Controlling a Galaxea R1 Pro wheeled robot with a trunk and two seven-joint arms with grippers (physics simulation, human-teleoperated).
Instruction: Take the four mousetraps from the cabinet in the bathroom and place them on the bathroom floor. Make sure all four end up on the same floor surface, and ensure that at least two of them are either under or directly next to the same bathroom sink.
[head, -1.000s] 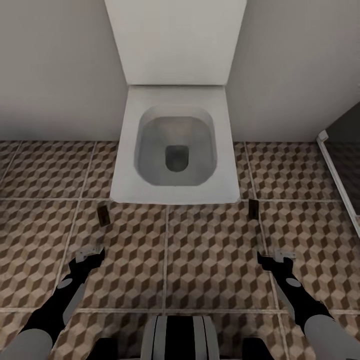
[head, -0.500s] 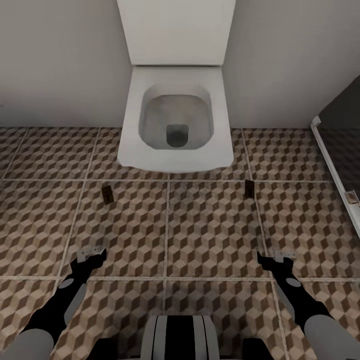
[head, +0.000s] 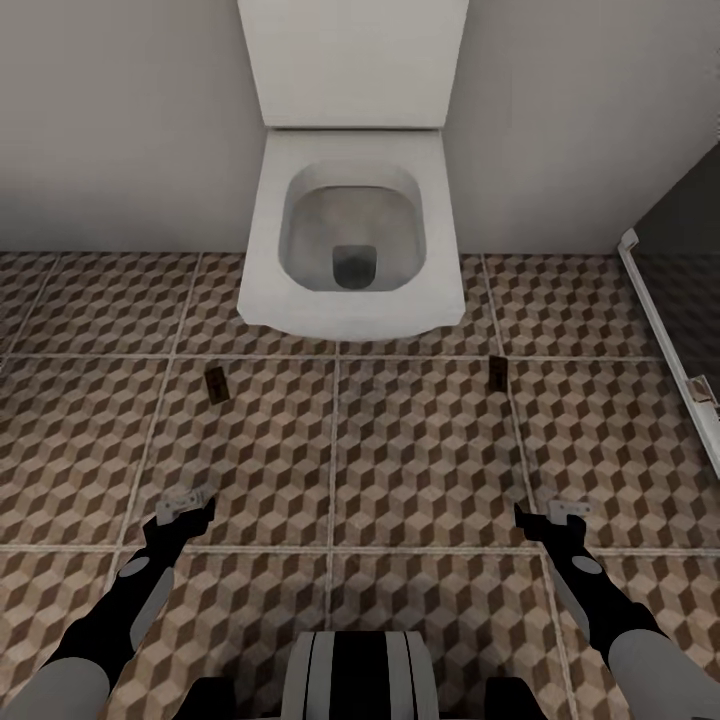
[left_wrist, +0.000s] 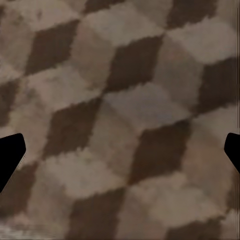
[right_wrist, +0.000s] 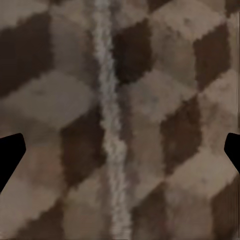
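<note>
Both my left gripper (head: 190, 503) and right gripper (head: 553, 515) hung spread and empty over the bathroom floor (head: 420, 470). Farther off, two mousetraps (head: 215, 384) (head: 497, 372) lay flat near the toilet (head: 352, 250). I judged them light, stiff; grasp the board's long edges.

We see two mousetraps on the bathroom floor (head: 420, 470): the left mousetrap (head: 215, 383) lies before the toilet (head: 350, 240) to its left, the right mousetrap (head: 497, 372) before it to its right, well apart. The toilet stands against the wall (head: 110, 120) behind.
</note>
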